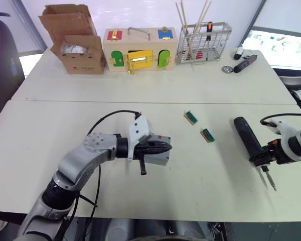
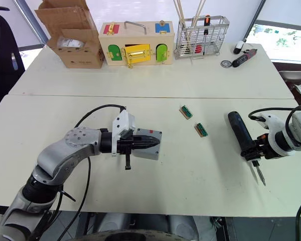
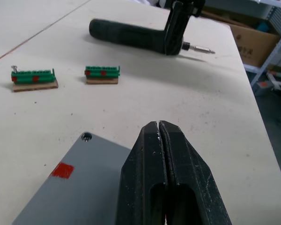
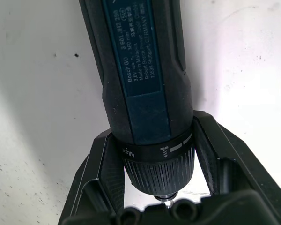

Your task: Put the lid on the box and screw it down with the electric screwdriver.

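The grey box (image 1: 160,156) sits on the near table, left of centre. Its flat grey top face (image 3: 79,187) has a corner screw hole and a red mark; I cannot tell the lid apart from the box. My left gripper (image 1: 165,146) is shut and is held above that top face with nothing between its fingers (image 3: 178,159). At the right, the dark electric screwdriver (image 1: 246,134) lies low over the table, with its metal bit (image 1: 269,179) pointing toward the front edge. My right gripper (image 4: 154,129) is shut on its collar near the bit.
Two small green terminal blocks (image 1: 191,117) (image 1: 207,134) lie between the box and the screwdriver. On the far table stand a cardboard box (image 1: 75,42), a wooden box with coloured doors (image 1: 139,49), a wire basket (image 1: 203,42) and a black-and-red tool (image 1: 246,63).
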Robot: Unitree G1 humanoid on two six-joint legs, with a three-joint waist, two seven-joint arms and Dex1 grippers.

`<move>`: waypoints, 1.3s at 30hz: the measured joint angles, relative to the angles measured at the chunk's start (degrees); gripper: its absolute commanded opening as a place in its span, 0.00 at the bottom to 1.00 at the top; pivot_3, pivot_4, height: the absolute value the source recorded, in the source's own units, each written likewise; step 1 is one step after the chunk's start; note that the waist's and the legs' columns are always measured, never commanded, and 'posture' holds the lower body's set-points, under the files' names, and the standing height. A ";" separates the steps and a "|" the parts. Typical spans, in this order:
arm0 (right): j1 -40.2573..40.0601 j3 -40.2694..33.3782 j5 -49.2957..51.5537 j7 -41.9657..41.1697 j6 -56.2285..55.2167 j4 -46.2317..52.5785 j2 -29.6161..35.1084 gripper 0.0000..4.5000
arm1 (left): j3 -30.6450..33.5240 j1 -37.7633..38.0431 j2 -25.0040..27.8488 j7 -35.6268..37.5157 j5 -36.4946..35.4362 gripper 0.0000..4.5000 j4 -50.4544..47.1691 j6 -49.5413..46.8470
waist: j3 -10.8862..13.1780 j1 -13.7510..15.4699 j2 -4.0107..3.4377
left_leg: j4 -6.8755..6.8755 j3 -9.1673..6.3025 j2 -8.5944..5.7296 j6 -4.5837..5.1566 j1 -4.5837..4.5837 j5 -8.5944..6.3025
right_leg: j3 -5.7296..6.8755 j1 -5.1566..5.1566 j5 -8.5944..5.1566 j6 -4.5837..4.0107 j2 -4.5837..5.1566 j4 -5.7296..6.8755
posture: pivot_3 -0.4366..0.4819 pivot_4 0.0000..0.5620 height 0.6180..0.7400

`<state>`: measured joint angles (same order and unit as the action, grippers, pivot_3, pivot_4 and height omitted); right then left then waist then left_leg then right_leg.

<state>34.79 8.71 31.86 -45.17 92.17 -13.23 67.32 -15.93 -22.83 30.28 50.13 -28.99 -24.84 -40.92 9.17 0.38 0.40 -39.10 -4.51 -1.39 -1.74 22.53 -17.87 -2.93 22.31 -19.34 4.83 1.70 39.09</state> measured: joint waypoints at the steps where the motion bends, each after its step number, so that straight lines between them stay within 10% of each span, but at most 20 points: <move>1: 0.85 -2.90 0.98 1.10 0.01 -2.88 -1.65 0.39 | 0.13 0.00 0.93 0.67 0.00 0.00 0.42 0.16 | 0.04 -0.36 0.06 | 0.00 0.05 0.00 0.00 0.00 0.00 | -0.04 0.02 0.01 -0.01 -0.01 0.02 | 0.48 0.27 1.00; 7: 11.77 -31.38 8.09 8.94 -0.11 -8.43 -11.39 0.39 | 3.29 -4.40 5.10 5.50 -0.27 0.00 6.27 1.44 | 0.36 -1.04 -0.82 | 0.08 0.17 0.00 -0.03 0.55 0.02 | -0.08 0.72 0.01 -0.01 -0.06 0.25 | 0.48 0.27 1.00; 13: 11.47 -63.79 27.34 20.19 -7.60 32.00 -44.17 0.39 | 5.34 -11.46 5.39 10.55 -1.58 0.00 14.40 1.46 | 0.15 -1.13 -0.53 | 0.10 -0.19 0.20 -0.23 0.92 0.13 | 0.37 0.96 0.01 -0.01 -0.20 0.53 | 0.48 0.27 1.00; 18: -3.31 -52.24 26.13 29.45 -17.74 45.84 -61.91 0.39 | 5.39 -14.15 5.54 13.56 -1.49 0.00 18.20 1.55 | 0.23 -1.30 -0.65 | -0.07 0.11 -0.13 -0.60 0.97 0.35 | 0.06 1.11 0.01 0.02 0.14 0.58 | 0.48 0.27 1.00; 27: -22.13 -16.90 1.77 16.30 -49.71 51.84 -51.18 0.39 | 2.39 -14.26 5.75 15.19 0.64 0.00 16.50 1.39 | 0.22 -1.62 -0.64 | -0.03 0.02 -0.07 -0.66 0.85 0.38 | 0.06 1.10 0.02 0.05 -0.02 0.58 | 0.48 0.27 1.00; 39: -26.24 -6.58 -7.55 14.02 -65.20 48.70 -49.89 0.39 | -1.82 -9.44 7.19 14.95 5.18 0.00 13.35 2.19 | 0.22 -1.36 -0.63 | -0.06 -0.02 -0.04 -0.70 0.84 0.40 | 0.08 1.07 0.01 0.05 -0.02 0.59 | 0.48 0.27 1.00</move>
<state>8.55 2.13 24.31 -31.15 26.97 35.47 17.43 -17.75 -32.27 37.47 65.08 -23.81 -11.50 -38.73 9.39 -0.98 -0.23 -39.16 -4.54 -1.42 -2.44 23.37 -17.47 -2.85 23.38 -19.33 4.88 1.69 39.67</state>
